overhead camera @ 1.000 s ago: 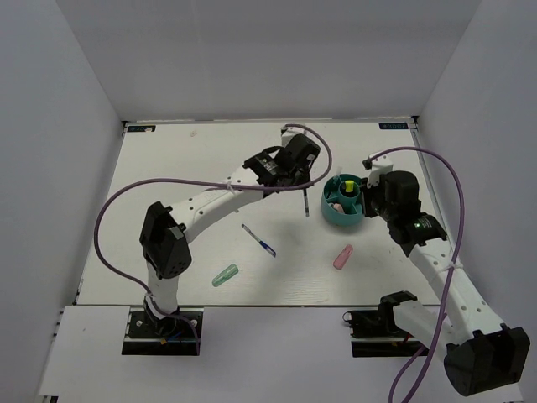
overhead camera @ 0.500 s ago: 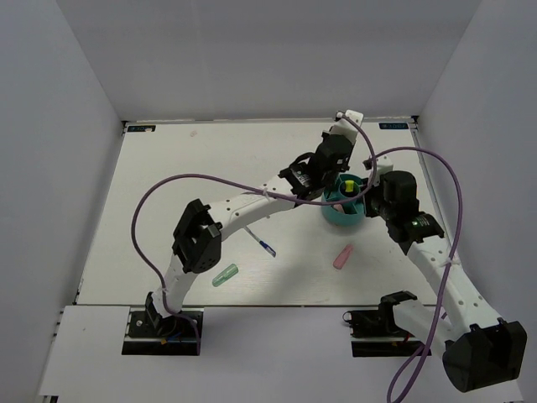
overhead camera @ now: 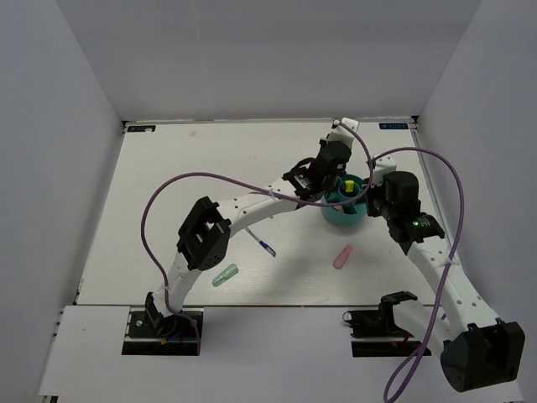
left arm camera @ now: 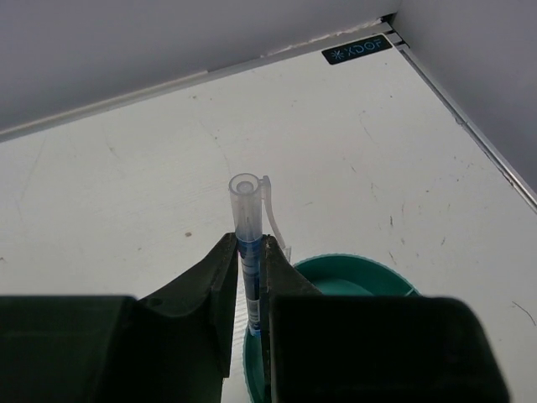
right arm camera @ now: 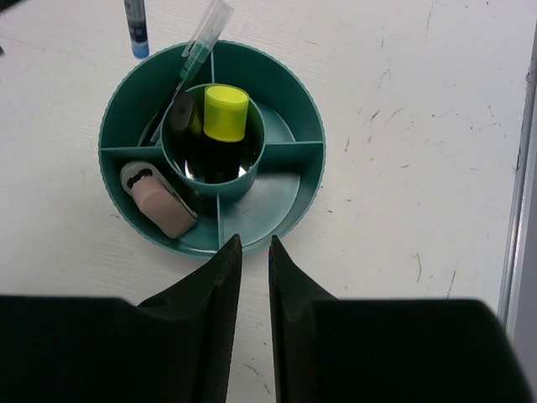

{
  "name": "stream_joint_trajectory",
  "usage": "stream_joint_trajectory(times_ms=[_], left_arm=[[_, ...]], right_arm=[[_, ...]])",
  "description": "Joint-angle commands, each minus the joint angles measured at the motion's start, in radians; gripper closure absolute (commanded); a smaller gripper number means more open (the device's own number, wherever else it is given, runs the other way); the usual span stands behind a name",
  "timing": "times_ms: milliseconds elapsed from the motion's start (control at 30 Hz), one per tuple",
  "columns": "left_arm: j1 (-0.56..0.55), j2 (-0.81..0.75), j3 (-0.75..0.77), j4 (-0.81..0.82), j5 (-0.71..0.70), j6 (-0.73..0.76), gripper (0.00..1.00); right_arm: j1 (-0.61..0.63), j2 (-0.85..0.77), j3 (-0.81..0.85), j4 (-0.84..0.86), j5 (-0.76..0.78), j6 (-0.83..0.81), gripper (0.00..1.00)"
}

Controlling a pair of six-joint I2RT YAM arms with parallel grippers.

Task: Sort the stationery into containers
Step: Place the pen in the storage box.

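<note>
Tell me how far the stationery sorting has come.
Done: the yellow-capped marker, a clear-capped pen and a pink stubby piece sit in the round teal plastic tub. In hand: the left gripper holds a thin blue pen at its rim. Left: a second blue pen, a pink piece and a mint-green piece on the table.

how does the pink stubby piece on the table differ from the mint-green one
The pink stubby oblong piece is pink, the mint-green stubby oblong piece green. Pink lies near the round teal plastic tub; mint-green lies farther left, well away from it. Both lie loose, unsorted, similarly tilted.
</note>
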State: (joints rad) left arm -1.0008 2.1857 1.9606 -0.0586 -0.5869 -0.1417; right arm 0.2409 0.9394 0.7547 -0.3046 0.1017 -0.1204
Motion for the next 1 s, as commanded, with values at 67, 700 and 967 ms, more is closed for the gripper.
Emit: stream_joint_trajectory(times_ms=[67,700,967], left_arm=[[0.002,-0.043,-0.074,0.023,0.013,-0.088,1.00],[-0.015,-0.017,-0.114,-0.007,0.022,-0.154,0.72],[-0.016,-0.007,-0.117,-0.026,0.024,-0.170,0.59]], right_arm=[[-0.018,-0.014,-0.002,0.039,0.001,-0.009,0.77],[-0.049,-0.016,-0.002,0.027,-0.039,-0.001,0.77],[-0.066,-0.011,0.000,0.018,-0.071,-0.002,0.77]])
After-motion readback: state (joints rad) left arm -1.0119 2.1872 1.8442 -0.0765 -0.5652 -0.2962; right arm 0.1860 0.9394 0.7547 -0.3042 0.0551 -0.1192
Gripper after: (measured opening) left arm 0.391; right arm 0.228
